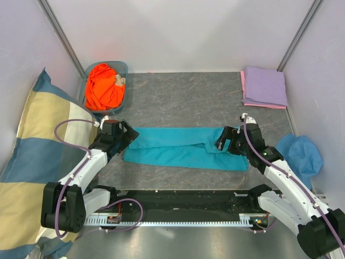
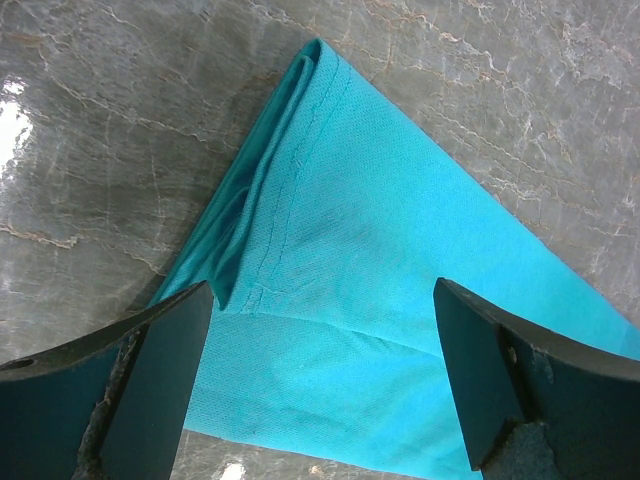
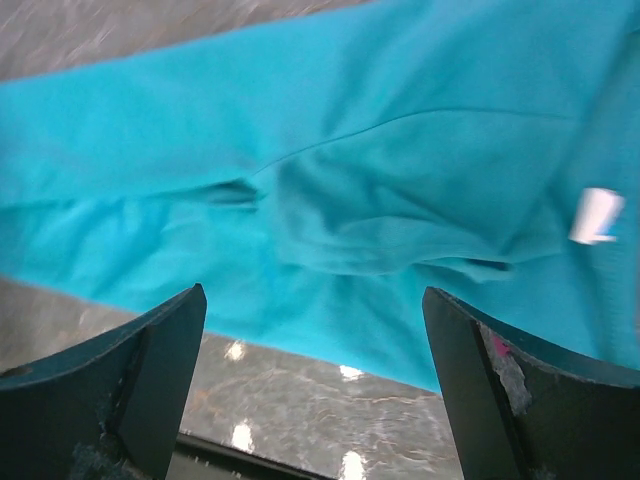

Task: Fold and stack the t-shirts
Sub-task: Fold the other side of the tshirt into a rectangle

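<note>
Meanwhile, the teal t-shirt [image 1: 180, 147] lies stretched across the table [image 1: 183, 97], left claw [image 1: 128, 139] at its 9 o'clock end, right claw [image 1: 223, 141] at 3 o'clock, both spread empty. Limp cloth likely wants corner pinches.

Four t-shirts [image 1: 183, 147], one bucket hat [image 1: 302, 154], one pillow [image 1: 38, 145], one basket [image 1: 121, 63].

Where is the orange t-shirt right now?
In the top view, the orange t-shirt lies bunched up inside the blue basket at the far left corner of the table, just beyond the big checked pillow.
</note>
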